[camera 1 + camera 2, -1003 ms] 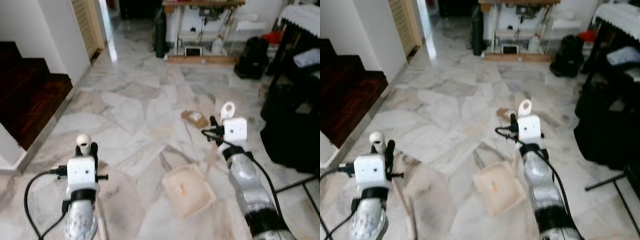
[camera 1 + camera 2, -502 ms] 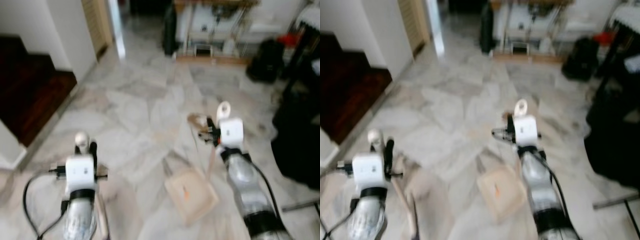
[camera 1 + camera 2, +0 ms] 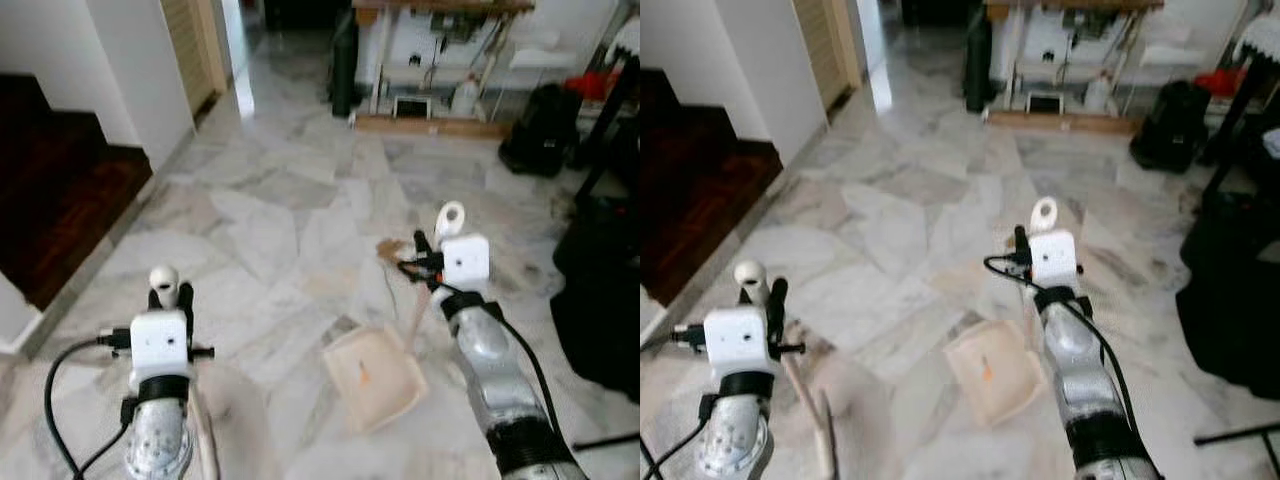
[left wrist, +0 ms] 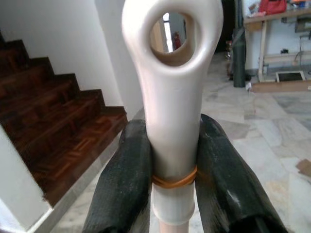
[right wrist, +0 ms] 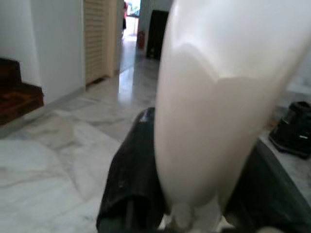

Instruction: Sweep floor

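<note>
Marble floor point(image 3: 260, 220): grippers clamp broom handle point(image 4: 171, 97) and dustpan handle point(image 3: 450, 217), stairs point(image 3: 60, 200) left

1. Both forearms are silver metal tubes, each ending in a black collar
2. A white boxy wrist housing tops each arm
3. Black cables loop beside each wrist
4. The left gripper point(image 4: 172, 194) has thick, matte black fingers point(image 4: 124, 179)
</note>
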